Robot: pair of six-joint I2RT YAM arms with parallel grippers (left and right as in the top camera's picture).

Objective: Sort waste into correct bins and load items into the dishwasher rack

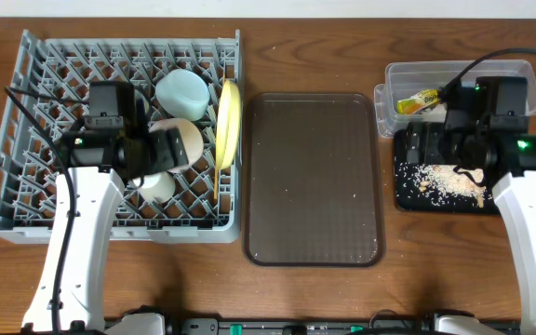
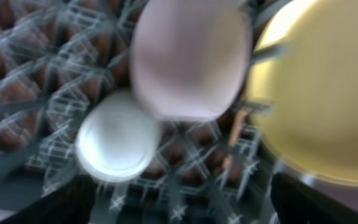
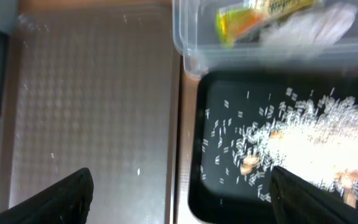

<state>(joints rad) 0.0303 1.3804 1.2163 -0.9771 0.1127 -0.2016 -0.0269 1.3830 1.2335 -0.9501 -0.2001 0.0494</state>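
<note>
Wood-grain table [image 1: 324,298], pegged grey lattice rack [image 1: 128,37], rice-strewn black tray [image 1: 412,197], left and right jaws released

Top-down overhead; close, downward wrist views

Cup [image 2: 117,146]; pink bowl [image 2: 188,59]; yellow plate [image 2: 322,93]

Rack [image 1: 35,112] at left: rear bowl [image 1: 182,90] behind front bowl [image 1: 189,140], cup [image 1: 158,186] before that, plate [image 1: 228,121] upright at right side. Serving tray [image 1: 313,177] in middle. Tub [image 1: 519,67] far right, wrapper [image 1: 419,100] inside; shallow tray [image 1: 406,191] just before it, rice [image 1: 449,180] on it.
</note>
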